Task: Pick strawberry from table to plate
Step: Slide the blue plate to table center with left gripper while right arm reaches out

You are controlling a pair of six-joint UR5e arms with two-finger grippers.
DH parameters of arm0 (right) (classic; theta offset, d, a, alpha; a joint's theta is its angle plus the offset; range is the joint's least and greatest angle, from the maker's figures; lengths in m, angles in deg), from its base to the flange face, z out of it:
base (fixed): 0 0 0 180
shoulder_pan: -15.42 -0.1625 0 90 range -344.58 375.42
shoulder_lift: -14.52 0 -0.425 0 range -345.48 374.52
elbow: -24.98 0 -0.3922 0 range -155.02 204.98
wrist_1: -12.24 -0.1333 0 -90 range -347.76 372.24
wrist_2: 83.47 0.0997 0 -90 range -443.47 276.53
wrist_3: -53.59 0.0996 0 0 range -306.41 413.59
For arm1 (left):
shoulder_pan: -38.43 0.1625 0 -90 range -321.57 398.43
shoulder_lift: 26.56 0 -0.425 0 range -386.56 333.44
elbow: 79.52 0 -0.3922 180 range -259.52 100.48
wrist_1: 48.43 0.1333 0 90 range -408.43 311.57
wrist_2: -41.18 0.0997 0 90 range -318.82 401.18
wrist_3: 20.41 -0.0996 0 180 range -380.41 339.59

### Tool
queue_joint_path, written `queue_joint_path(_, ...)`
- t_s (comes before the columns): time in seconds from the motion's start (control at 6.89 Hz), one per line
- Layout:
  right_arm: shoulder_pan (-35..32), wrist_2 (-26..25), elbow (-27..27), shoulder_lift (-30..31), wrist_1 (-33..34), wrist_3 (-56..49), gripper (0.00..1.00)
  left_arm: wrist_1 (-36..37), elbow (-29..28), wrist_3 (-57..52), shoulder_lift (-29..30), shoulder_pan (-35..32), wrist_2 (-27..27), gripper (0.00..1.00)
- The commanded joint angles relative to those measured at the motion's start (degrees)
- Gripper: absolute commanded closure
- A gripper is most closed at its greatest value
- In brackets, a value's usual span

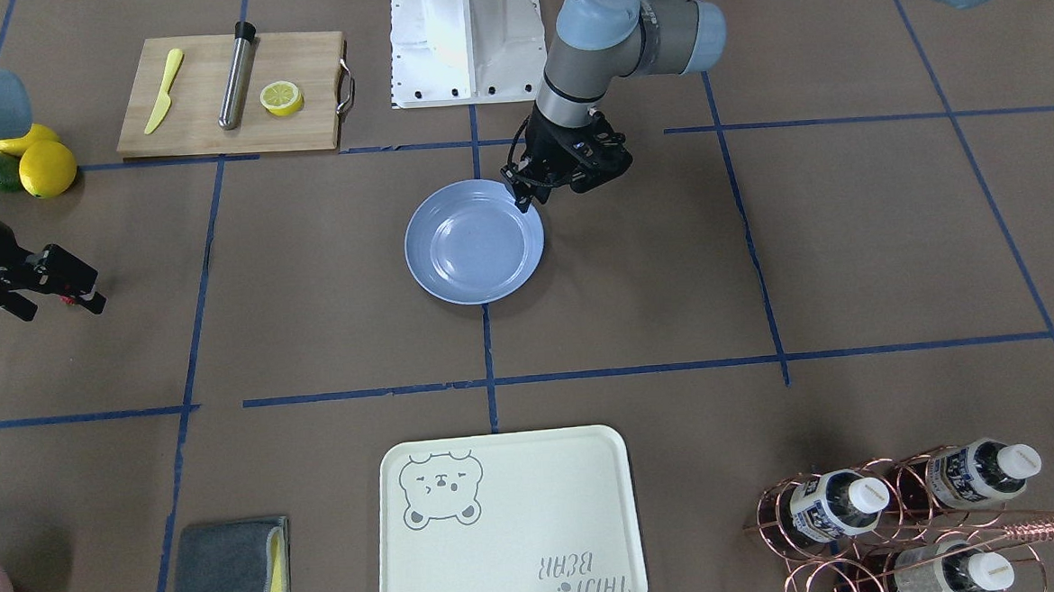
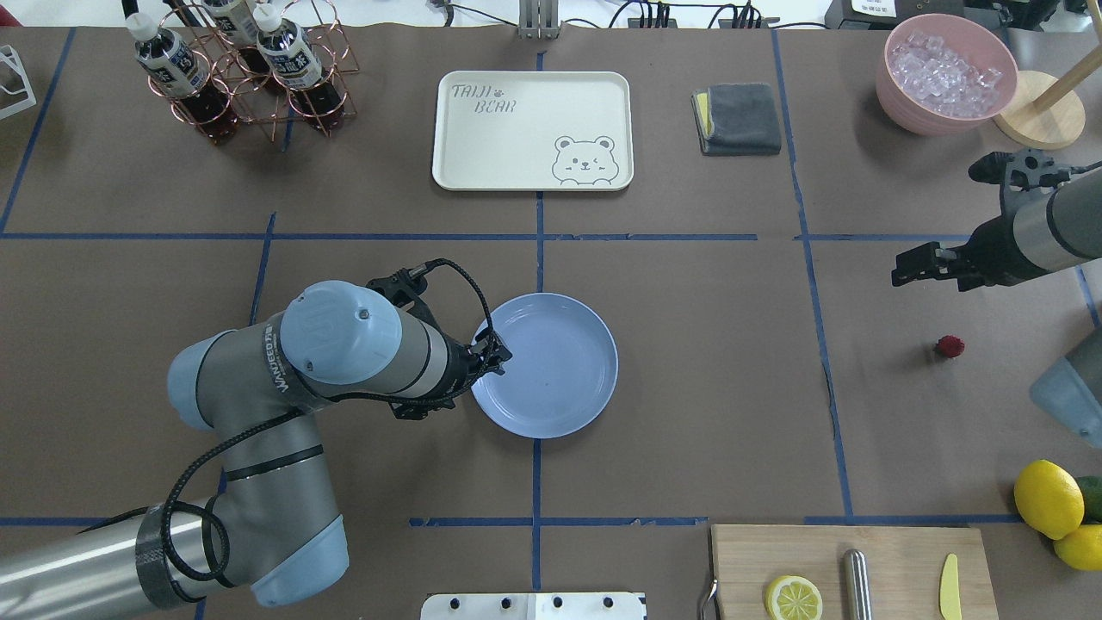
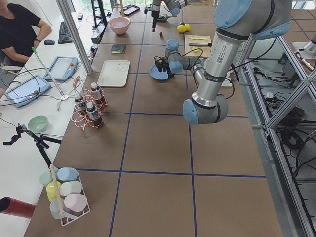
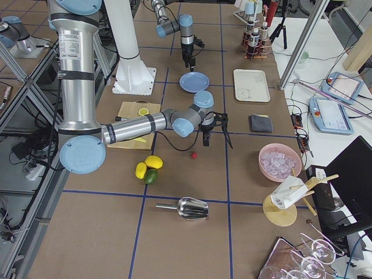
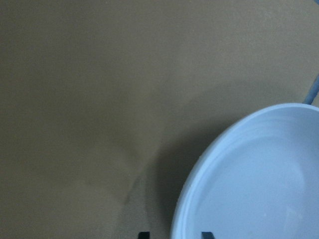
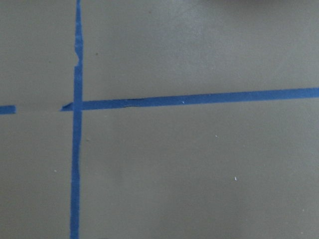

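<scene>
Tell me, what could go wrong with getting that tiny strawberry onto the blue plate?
The strawberry is small and round, so the right gripper could nudge it away or squash it. The left gripper sits at the rim of the plate and might shift the plate or block the drop.

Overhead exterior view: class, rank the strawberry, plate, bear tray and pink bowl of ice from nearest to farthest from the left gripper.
1. Plate, its near-left rim right at the left gripper.
2. Bear tray, beyond the plate, at the far centre.
3. Strawberry, well off to the right.
4. Pink bowl of ice, in the far right corner.
</scene>
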Motion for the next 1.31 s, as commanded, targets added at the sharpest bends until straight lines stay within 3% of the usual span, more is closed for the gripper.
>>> queue_joint_path(0.0, 1.63, -1.59, 0.19, 3.17, -0.1, -0.86, 0.0, 0.09, 0.43, -0.04, -0.2, -0.75, -0.03, 0.0)
queue_joint_path(0.73, 4.27, -1.15, 3.18, 3.35, -0.81, -1.83, 0.01, 0.09, 0.7, -0.04, -0.38, -0.92, -0.03, 0.0)
queue_joint_path(1.16, 4.27, -0.98, 3.44, 3.7, -0.72, -3.14, 0.31, 0.01, 0.7, -0.04, -0.21, -1.01, -0.03, 0.0)
